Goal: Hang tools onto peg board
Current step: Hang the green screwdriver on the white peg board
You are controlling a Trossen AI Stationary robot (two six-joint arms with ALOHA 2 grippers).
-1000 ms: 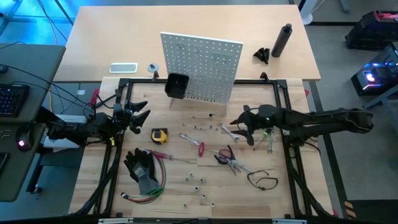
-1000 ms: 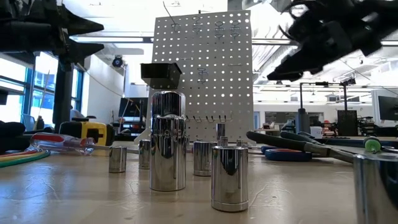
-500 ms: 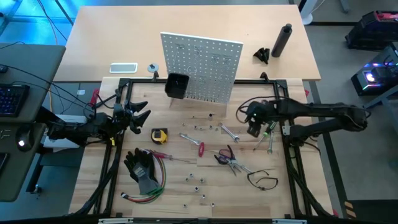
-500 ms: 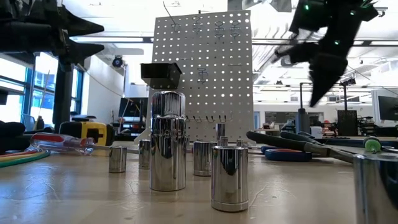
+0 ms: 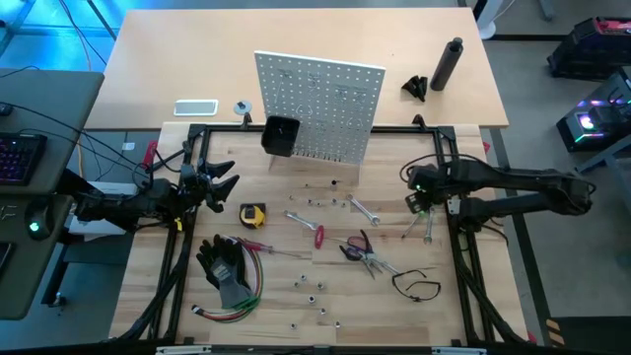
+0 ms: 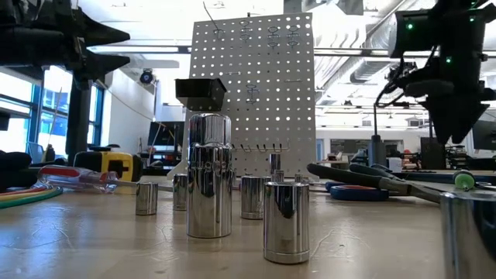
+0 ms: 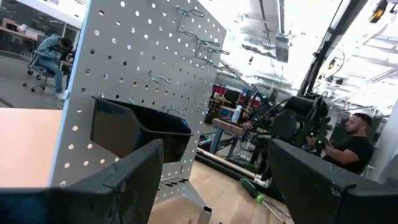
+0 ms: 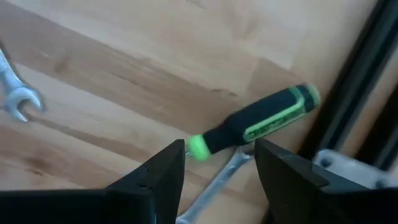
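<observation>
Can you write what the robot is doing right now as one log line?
phase: reaching | right gripper: open, above green screwdriver | left gripper: open, waiting at table's left | peg board: no tools hung yet

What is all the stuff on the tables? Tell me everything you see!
white upright peg board: one, back middle, small black bin on its front
yellow tape measure: one, left of centre
red-handled screwdrivers: two, one centre, one left of centre
red-handled pliers: one pair, right of centre
silver wrenches: two, below the board
green-handled screwdriver: one, right side, lying across another wrench
thin black loop: one, front right
black gloves: one pair, front left, by coloured wires
shiny metal cylinders: several, front middle
black bottle: one, back right
left end effector: open, left side
right end effector: open, above the green-handled screwdriver
</observation>
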